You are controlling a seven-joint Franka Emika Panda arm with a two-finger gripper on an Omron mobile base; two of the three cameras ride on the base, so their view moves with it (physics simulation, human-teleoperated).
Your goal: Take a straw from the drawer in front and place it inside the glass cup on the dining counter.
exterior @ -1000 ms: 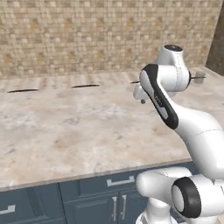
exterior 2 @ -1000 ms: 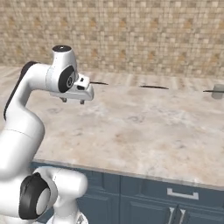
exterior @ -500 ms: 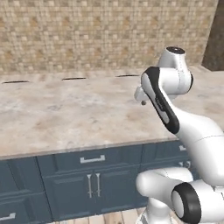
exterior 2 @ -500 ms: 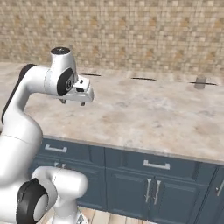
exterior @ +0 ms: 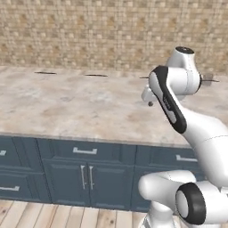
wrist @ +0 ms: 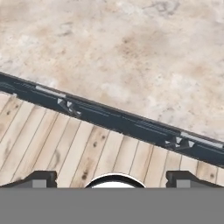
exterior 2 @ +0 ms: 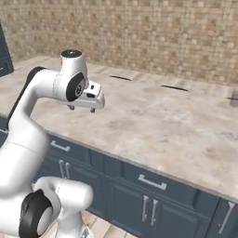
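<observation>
Gripper hangs open and empty above the floor just in front of the dining counter, fingertips wide apart. Glass cup stands far off at the counter's back edge by the tiled wall. Navy drawers shut below.

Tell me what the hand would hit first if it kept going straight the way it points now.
The hand, jaws wide open and holding nothing, points down past the counter edge. Going by the hand view, it would likely meet the wooden floor first, just in front of the navy cabinet fronts, though depth is hard to judge.
</observation>
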